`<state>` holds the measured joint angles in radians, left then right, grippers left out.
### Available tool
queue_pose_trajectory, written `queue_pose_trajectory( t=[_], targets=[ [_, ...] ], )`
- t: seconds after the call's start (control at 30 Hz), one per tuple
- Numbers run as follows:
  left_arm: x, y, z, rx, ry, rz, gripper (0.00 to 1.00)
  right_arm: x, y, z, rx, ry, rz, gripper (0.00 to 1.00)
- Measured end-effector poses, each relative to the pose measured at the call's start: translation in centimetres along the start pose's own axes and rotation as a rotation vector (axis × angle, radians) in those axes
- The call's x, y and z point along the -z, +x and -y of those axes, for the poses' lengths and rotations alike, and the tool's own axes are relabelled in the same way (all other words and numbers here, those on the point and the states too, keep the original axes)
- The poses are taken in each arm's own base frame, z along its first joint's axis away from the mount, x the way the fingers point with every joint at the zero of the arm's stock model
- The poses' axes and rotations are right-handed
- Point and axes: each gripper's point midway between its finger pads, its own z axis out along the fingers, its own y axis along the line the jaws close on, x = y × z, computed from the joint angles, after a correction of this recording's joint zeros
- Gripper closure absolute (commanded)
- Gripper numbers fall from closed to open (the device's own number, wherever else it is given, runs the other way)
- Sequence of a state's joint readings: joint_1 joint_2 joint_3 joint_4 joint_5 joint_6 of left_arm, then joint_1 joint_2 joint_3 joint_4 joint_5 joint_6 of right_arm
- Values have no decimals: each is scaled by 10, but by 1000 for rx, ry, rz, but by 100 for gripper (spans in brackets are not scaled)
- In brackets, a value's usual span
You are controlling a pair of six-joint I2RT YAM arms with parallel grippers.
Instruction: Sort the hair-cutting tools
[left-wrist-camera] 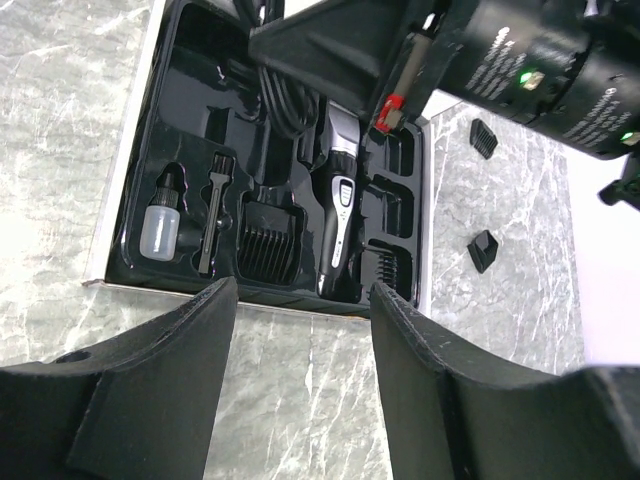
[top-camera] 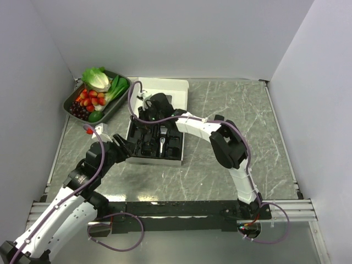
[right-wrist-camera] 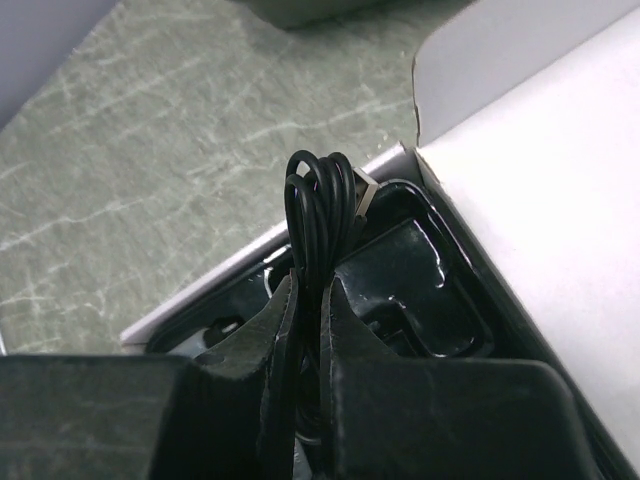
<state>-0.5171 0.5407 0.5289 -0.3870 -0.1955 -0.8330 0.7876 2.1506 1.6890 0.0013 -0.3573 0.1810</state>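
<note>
Over the black tray (left-wrist-camera: 215, 110), right gripper (right-wrist-camera: 310, 290) with cable (right-wrist-camera: 320, 200); guards (left-wrist-camera: 482, 251) alongside.

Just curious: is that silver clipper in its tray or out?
In. The clipper lies flat in a moulded slot of the black tray.

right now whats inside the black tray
Visible: a small bottle, a brush, a comb guard, the clipper and a second guard. The right arm covers the far end of the tray, where its pincer grips a coiled cable.
</note>
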Motion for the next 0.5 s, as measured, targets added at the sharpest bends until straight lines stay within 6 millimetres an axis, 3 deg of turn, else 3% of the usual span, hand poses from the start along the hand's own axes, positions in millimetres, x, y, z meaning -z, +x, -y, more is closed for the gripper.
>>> queue_pose_trajectory(
  t=[0.33, 0.5],
  targets=[
    [-2, 2, -1, -3, -9, -8, 39, -14, 29, 12, -1, 15, -87, 94],
    [-2, 2, -2, -3, -10, -9, 38, -14, 36, 15, 0, 27, -111, 76]
  ],
)
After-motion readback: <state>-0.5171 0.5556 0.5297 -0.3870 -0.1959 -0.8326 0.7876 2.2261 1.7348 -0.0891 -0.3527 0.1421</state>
